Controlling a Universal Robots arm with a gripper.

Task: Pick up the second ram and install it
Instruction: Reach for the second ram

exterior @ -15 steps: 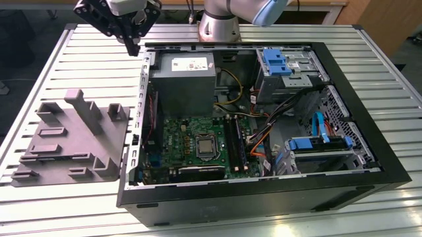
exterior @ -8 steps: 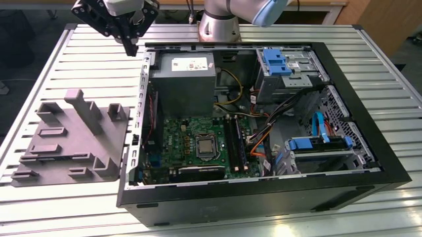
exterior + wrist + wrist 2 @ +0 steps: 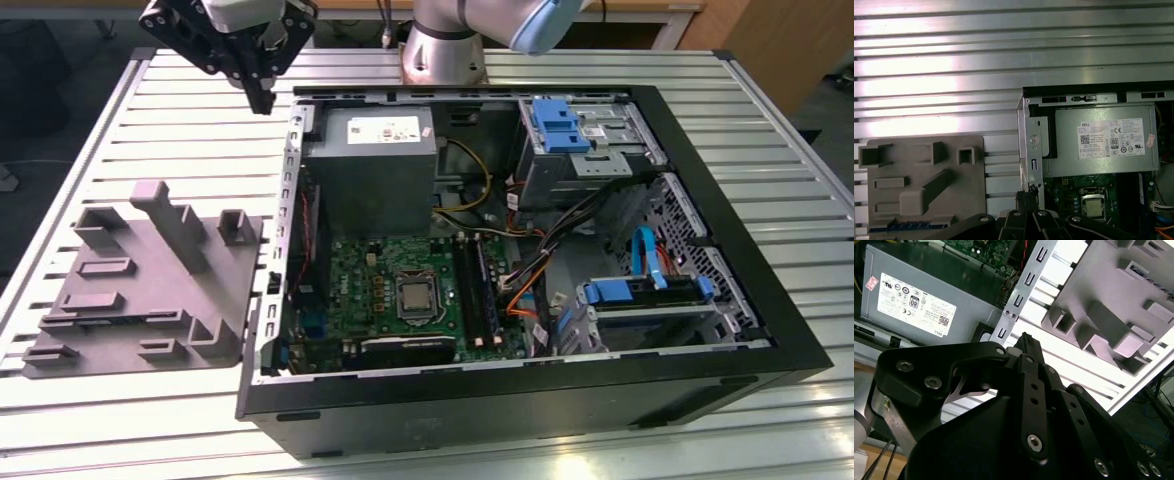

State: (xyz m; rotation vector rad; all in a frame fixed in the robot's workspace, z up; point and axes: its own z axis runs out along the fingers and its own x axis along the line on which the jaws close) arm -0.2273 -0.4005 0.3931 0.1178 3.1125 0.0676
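The second ram (image 3: 909, 226) is a slim bluish board lying flat in a slot along one edge of the grey holder block (image 3: 919, 172). In the exterior view the ram (image 3: 118, 321) shows as a thin blue strip on the holder block (image 3: 100, 250), left of the open computer case (image 3: 534, 400). My gripper (image 3: 262, 100) hangs high over the table's far left, well above and beyond the holder, off the case's back left corner. Its black fingers meet at a point in both wrist views (image 3: 1025, 337) (image 3: 1026, 197), with nothing between them.
Inside the case lie the green motherboard (image 3: 387, 280) with its black memory slots (image 3: 474, 290), the grey power supply (image 3: 367, 160), blue drive brackets (image 3: 561, 125) and cable bundles (image 3: 534, 270). The ribbed metal table (image 3: 200, 150) surrounds the case and holder.
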